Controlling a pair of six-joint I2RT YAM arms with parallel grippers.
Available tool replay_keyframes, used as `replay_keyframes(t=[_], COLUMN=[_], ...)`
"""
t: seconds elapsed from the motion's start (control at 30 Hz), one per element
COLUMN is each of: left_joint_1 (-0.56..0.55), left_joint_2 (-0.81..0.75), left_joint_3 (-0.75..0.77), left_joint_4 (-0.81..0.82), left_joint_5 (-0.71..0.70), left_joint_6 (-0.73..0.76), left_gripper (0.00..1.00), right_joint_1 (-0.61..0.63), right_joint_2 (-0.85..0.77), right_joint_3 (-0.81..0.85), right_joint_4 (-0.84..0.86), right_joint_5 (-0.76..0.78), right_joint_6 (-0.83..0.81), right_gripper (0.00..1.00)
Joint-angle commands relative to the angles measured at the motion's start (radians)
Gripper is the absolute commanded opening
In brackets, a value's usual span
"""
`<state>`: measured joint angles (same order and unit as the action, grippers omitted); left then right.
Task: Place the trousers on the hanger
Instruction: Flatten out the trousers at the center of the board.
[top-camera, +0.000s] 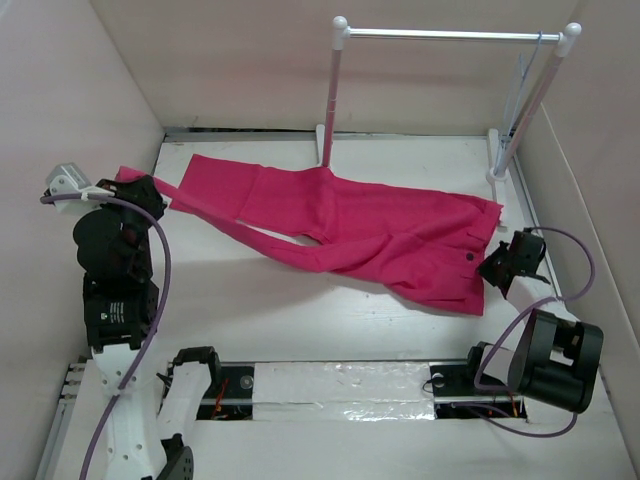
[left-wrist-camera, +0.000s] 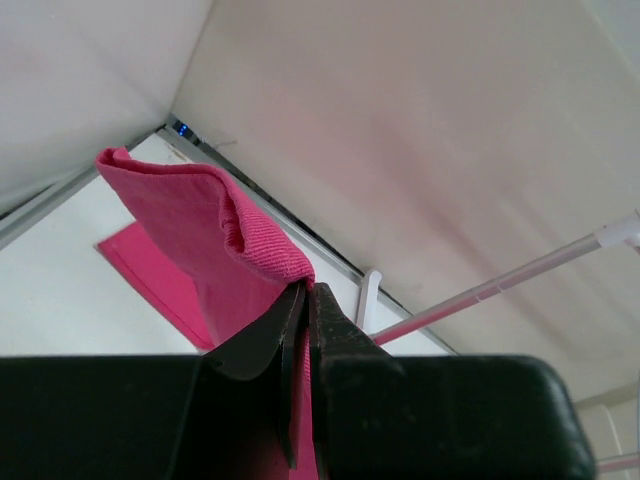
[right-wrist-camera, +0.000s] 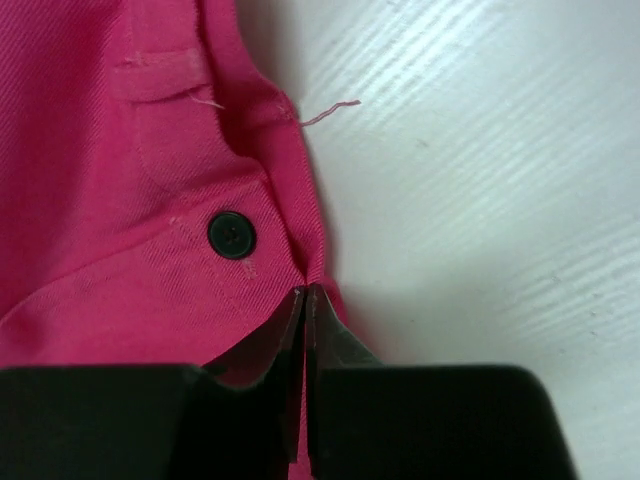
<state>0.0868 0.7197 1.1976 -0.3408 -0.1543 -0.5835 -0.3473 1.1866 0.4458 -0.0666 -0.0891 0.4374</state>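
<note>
Right at the tips of the right hand is the waist edge of the pink trousers. The two fingers of this hand are squeezed close together. The edge of the cloth runs in between them, so the hand is pinching the trousers. A small dark button sits just past the fingertips, a little to the left. A loose pink thread lies farther ahead on the white counter. The bare counter is on the right side of this hand.

The left hand is shut tight on the other end of the trousers. The end of one leg sticks up out of its fingers and flops over to the left.

Seen from above, the trousers lie on the counter between the two hands, except for one leg that the left hand holds up. The legs point to the left hand and the waist is by the right hand.

Far ahead of both hands stands a white rack with a silver bar on top. One of its poles stands just behind the trousers. The thin pale hanger hangs from the bar, far ahead of the right hand. It is well apart from the trousers.
</note>
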Motion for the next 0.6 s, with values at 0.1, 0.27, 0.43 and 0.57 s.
replay_keyframes(t=[0.1, 0.27, 0.43, 0.57], left_joint_1=[0.004, 0.004, 0.004, 0.004], left_joint_2=[-0.013, -0.008, 0.021, -0.009], left_joint_3=[0.088, 0.177, 0.211, 0.079], left_joint_4=[0.025, -0.026, -0.070, -0.046], left_joint_5=[-0.109, -0.286, -0.341, -0.315], left_joint_6=[0.027, 0.065, 0.120, 0.106], left_gripper=[0.00, 0.00, 0.00, 0.00], right_joint_1=[-0.005, -0.005, -0.015, -0.015], right_joint_2=[0.011, 0.076, 0.188, 0.205], right_joint_3=[0.177, 0.281, 0.418, 0.429], right_joint_4=[0.029, 0.088, 0.019, -0.010], right_joint_5=[0.079, 0.199, 0.302, 0.325], right_joint_6=[0.064, 0.110, 0.037, 0.020], right_gripper=[0.00, 0.00, 0.00, 0.06])
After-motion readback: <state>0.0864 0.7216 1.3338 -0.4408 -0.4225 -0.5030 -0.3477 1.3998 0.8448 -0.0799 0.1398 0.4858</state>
